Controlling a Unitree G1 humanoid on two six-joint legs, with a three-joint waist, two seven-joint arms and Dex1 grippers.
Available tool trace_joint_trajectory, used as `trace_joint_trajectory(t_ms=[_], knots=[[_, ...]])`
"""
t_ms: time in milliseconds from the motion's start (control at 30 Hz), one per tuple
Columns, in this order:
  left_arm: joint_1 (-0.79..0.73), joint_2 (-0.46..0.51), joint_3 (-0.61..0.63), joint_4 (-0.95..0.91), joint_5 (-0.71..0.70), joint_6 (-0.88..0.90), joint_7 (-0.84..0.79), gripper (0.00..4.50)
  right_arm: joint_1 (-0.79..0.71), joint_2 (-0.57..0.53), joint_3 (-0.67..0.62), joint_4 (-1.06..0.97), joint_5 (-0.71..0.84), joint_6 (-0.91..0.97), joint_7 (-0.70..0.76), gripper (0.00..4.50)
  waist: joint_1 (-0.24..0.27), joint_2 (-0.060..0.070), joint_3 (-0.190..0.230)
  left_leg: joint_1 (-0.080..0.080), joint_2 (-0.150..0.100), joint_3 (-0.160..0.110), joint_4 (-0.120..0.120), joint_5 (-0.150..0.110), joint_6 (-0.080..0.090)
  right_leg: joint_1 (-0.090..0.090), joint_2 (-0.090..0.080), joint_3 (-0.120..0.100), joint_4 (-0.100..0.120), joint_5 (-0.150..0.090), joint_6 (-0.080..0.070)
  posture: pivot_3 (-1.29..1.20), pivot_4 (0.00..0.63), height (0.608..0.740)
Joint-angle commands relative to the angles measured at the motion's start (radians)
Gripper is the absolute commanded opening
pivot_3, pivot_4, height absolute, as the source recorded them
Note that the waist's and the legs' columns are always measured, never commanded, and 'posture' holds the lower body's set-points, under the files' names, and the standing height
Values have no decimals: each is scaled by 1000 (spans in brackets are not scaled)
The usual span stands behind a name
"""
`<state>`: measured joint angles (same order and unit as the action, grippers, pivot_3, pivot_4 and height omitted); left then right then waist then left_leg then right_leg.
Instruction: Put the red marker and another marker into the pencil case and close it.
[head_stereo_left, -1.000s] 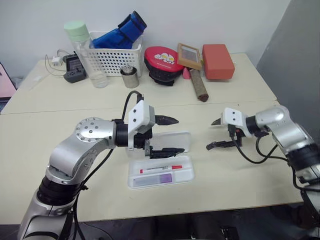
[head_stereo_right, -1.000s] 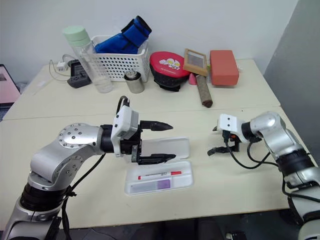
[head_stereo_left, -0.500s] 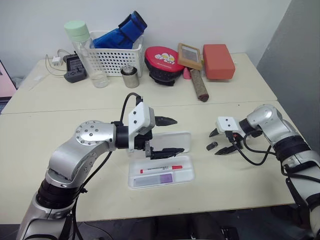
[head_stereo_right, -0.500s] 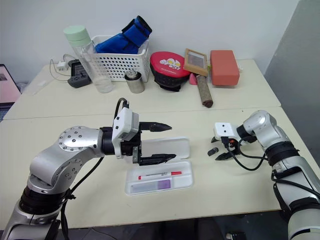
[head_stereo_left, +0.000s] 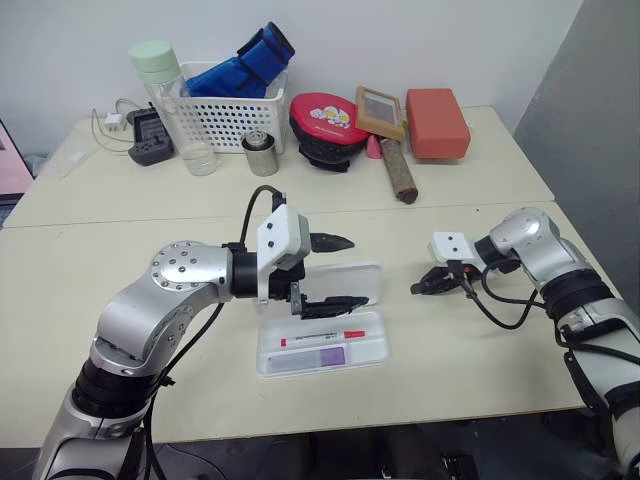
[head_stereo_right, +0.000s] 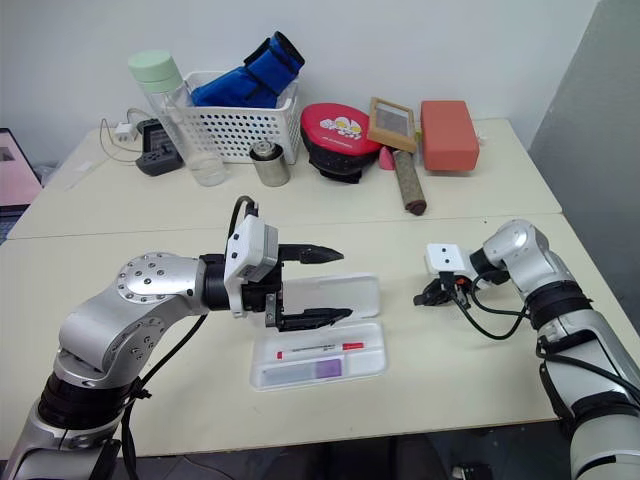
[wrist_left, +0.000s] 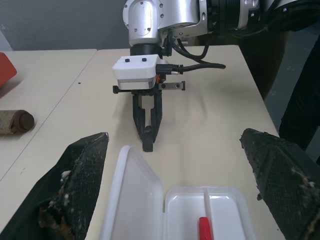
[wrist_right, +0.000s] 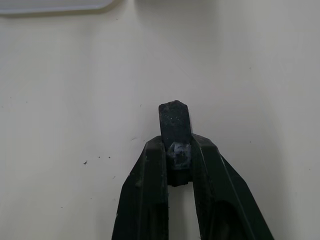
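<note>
Left eye view: pencil case (head_stereo_left: 374, 346) open, red marker (head_stereo_left: 322, 339) + lilac highlighter (head_stereo_left: 320, 356) in tray just under wide-open, empty left jaws. Right jaws nipped on small black block (wrist_right: 174, 122). Lid (head_stereo_left: 347, 283) prob. light, stiff, slick; push free edge.

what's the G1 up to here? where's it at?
Pencil-case job. The pencil case lies open on the table, with the red marker and the lilac highlighter already in its tray; the lid is not closed yet. The left gripper hovers open over the raised lid. Off to the side, the right gripper is pinched shut on a small black block just above the tabletop.
</note>
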<state>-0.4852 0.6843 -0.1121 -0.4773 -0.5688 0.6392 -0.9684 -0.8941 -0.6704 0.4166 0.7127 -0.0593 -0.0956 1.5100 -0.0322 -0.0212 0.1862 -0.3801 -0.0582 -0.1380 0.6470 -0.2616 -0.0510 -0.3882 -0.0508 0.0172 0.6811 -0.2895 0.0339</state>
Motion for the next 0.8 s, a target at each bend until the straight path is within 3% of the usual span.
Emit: trace_joint_trajectory(t_ms=[33, 200, 400, 800], knots=[[-5, 11, 19, -21, 5, -28, -6, 4500, 48, -45, -83, -178, 96, 98, 58, 296, 0, 0, 0, 0, 0, 0, 0, 0, 0, 0, 0, 0, 0, 0, 0, 0, 150, 740], [38, 66, 63, -51, -21, -32, -41, 4500, 227, -149, -230, -683, 303, 425, 0, 295, 3, 0, 0, -3, 0, -3, -1, 0, 0, -2, 0, 0, -1, 0, 0, 0, 150, 740], [127, 154, 103, -114, -73, -17, -112, 4500, 399, -166, -219, -1073, 347, 665, -165, 295, 3, 0, 0, -2, 0, -4, -1, -2, 4, -1, 0, 0, -1, 0, 0, 0, 150, 740], [249, 249, 129, -164, -69, -35, -143, 4500, 405, -81, -62, -1148, 303, 801, -334, 295, 4, 0, 0, -1, 0, -4, -1, -2, 4, -1, 0, 0, -1, 0, 1, 0, 150, 740]])
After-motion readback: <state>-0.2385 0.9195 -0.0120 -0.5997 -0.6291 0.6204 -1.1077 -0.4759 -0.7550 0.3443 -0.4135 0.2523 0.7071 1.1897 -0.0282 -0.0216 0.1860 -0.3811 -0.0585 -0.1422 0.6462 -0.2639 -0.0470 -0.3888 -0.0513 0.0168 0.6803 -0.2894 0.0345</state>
